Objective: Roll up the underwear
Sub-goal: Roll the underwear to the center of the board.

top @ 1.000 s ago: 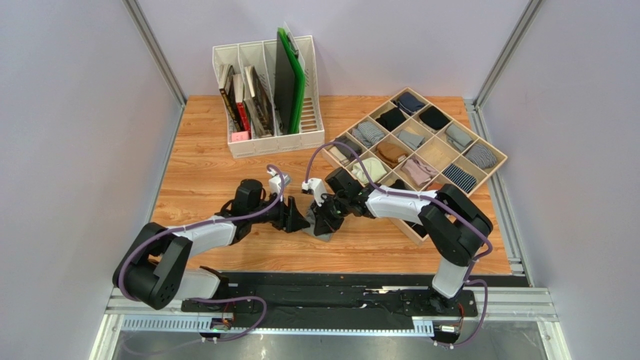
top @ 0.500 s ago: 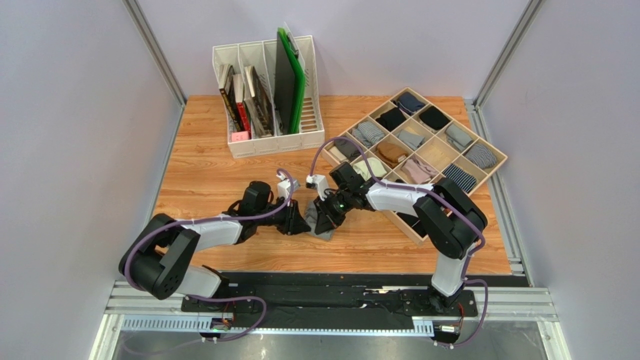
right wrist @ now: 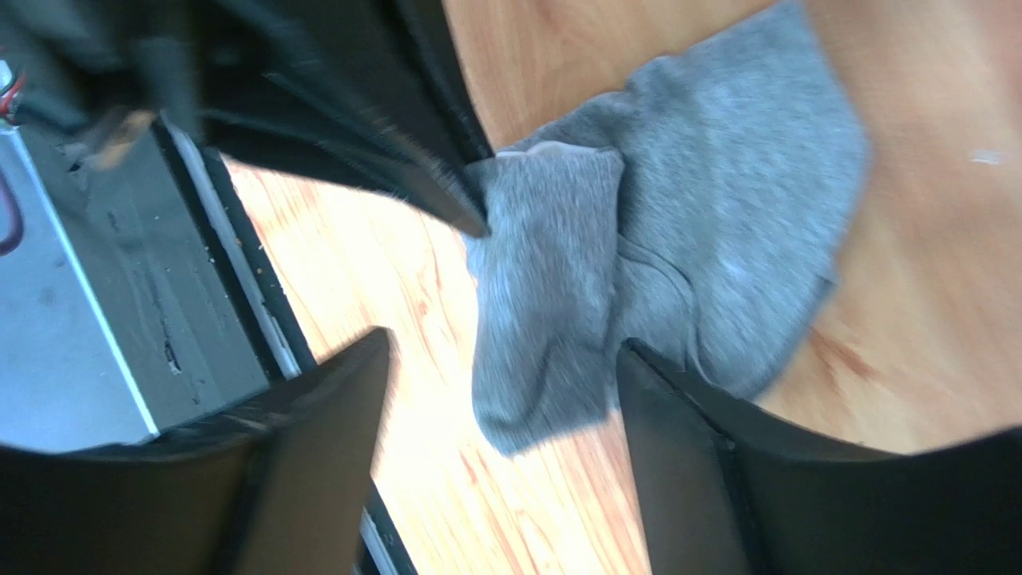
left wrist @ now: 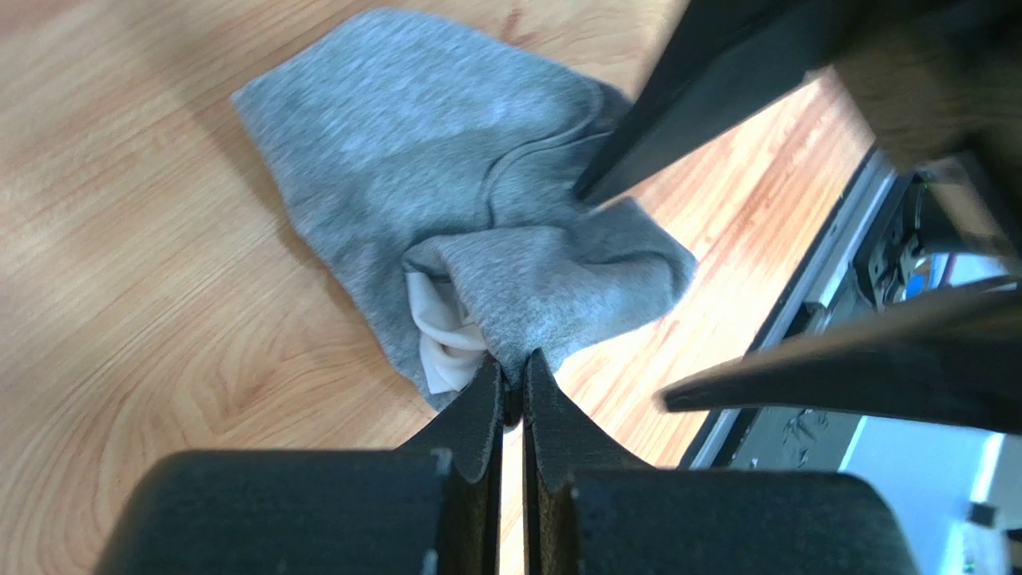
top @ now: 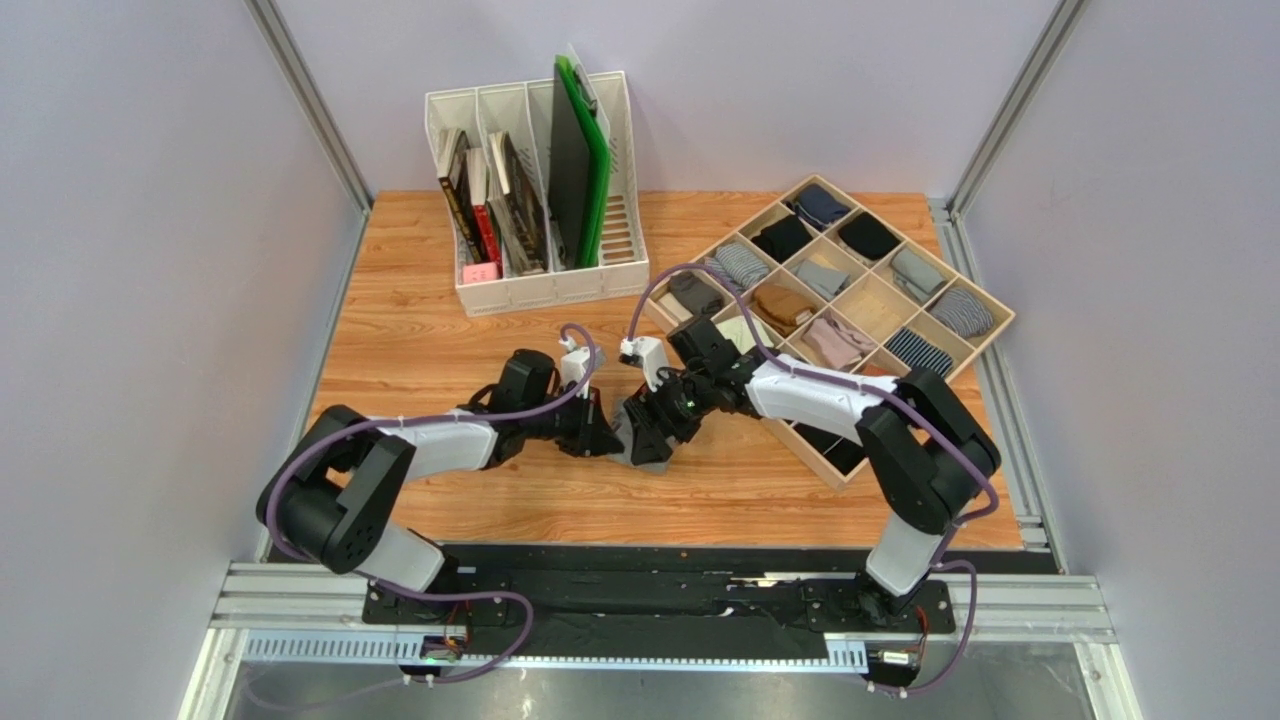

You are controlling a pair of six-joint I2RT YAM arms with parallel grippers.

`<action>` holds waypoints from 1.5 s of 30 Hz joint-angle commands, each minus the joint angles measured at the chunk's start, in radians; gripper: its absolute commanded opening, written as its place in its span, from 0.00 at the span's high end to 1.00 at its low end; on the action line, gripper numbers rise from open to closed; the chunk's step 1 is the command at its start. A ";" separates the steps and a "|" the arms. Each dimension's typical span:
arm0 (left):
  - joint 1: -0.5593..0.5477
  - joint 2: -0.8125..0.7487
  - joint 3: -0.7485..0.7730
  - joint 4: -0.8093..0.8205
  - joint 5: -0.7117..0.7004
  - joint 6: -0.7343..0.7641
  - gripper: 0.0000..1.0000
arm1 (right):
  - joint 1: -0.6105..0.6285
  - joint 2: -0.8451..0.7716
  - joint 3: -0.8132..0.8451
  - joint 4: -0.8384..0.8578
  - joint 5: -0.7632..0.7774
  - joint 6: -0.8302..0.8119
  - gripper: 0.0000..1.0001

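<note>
The underwear (left wrist: 480, 180) is a crumpled heather-grey heap on the wooden table, with a bit of white waistband (left wrist: 438, 330) showing at its near fold. My left gripper (left wrist: 512, 371) is shut on that fold's edge, grey cloth pinched between its tips. My right gripper (right wrist: 506, 347) stands open over the other side of the underwear (right wrist: 672, 240), one finger (right wrist: 684, 431) resting at the cloth's edge and nothing held. In the top view both grippers, left (top: 609, 432) and right (top: 649, 428), meet tip to tip over the underwear (top: 649, 459), which they mostly hide.
A white file organiser (top: 534, 188) with books and a green board stands at the back. A divided wooden tray (top: 842, 300) of rolled bundles lies at the right, close behind the right arm. The black base rail (top: 661, 585) runs along the near edge.
My left gripper has shut on the underwear's fold. My right gripper, shut before, has opened and let the cloth go. Both arms shifted slightly towards the back.
</note>
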 commanded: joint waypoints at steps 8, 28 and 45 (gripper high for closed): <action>0.056 0.123 0.042 0.036 0.032 -0.141 1.00 | 0.106 -0.240 -0.042 0.014 0.338 -0.088 0.25; 0.127 0.176 0.071 0.039 0.146 -0.161 1.00 | 0.243 -0.090 -0.045 0.103 0.412 -0.191 0.34; 0.141 0.215 0.095 0.039 0.233 -0.129 1.00 | 0.245 -0.012 -0.083 0.241 0.608 -0.258 0.34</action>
